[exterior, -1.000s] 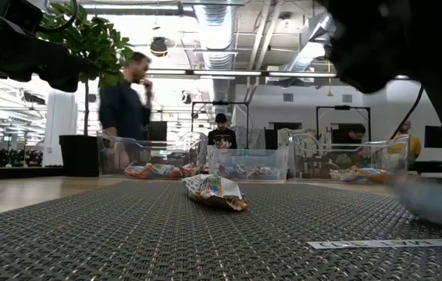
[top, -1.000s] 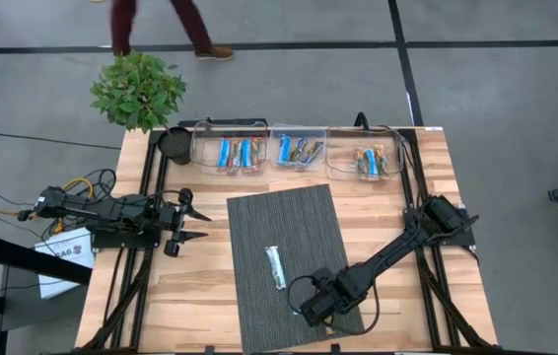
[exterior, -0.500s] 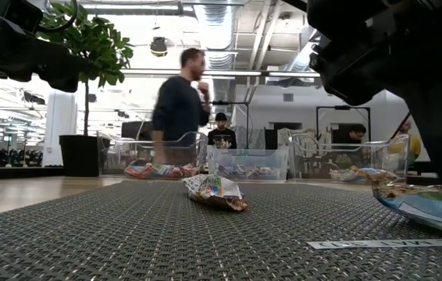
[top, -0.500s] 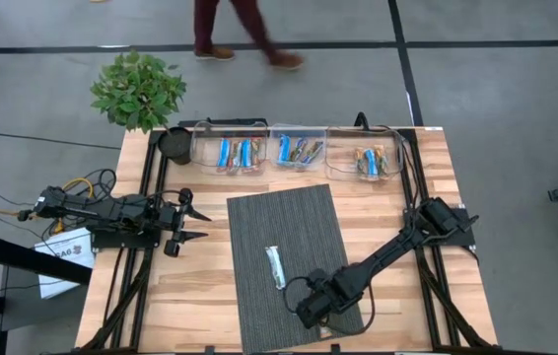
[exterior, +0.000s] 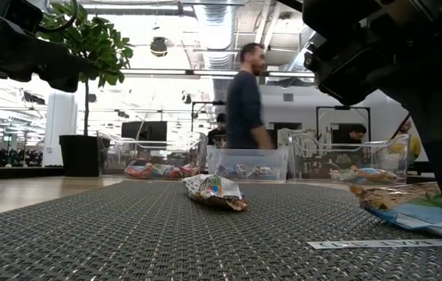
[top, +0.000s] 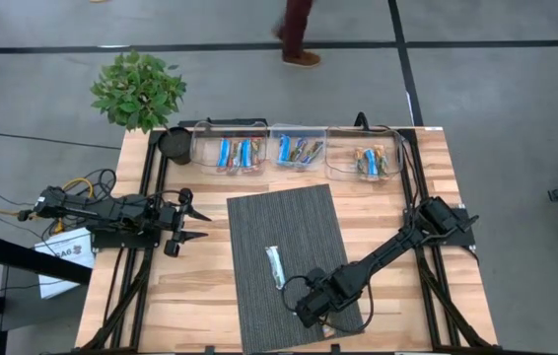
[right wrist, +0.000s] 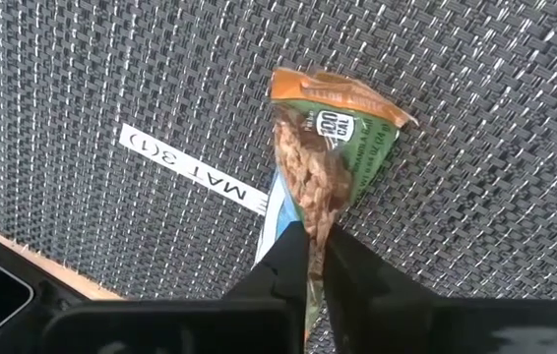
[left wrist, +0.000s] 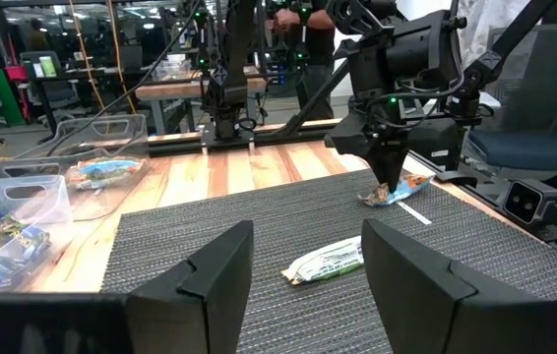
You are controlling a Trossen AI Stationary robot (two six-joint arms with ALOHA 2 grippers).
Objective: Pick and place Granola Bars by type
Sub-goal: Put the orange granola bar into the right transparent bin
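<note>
A granola bar [right wrist: 328, 147] in an orange, green and blue wrapper lies near the front edge of the grey mat [top: 259, 227]. My right gripper [right wrist: 316, 241] stands over it, pointing steeply down, and is shut on it; the left wrist view shows the same right gripper [left wrist: 387, 185] and bar [left wrist: 408, 187]. A white-and-green bar [top: 276, 266] lies flat on the mat's middle. Several more bars lie in three clear bins [top: 299, 150] at the far edge. My left gripper [top: 185, 222] waits open and level at the table's left side. My right gripper pinches the bar's wrapper [right wrist: 303, 211] between its two fingers, toward the end away from the orange seal. The fingers come from above, slanting steeply down, one on each long side. The wrapper bunches into a ridge between them. The bar still rests on the mat.
A white label strip [right wrist: 195, 172] is fixed to the mat beside the held bar. A black pot with a plant in it stands left of the bins, on the table's far left corner. A person walks across the floor behind the table.
The bar under my right gripper has crept a little toward the mat's middle, and its wrapper now stands bunched higher. Behind the table, a person has walked from left to right.
</note>
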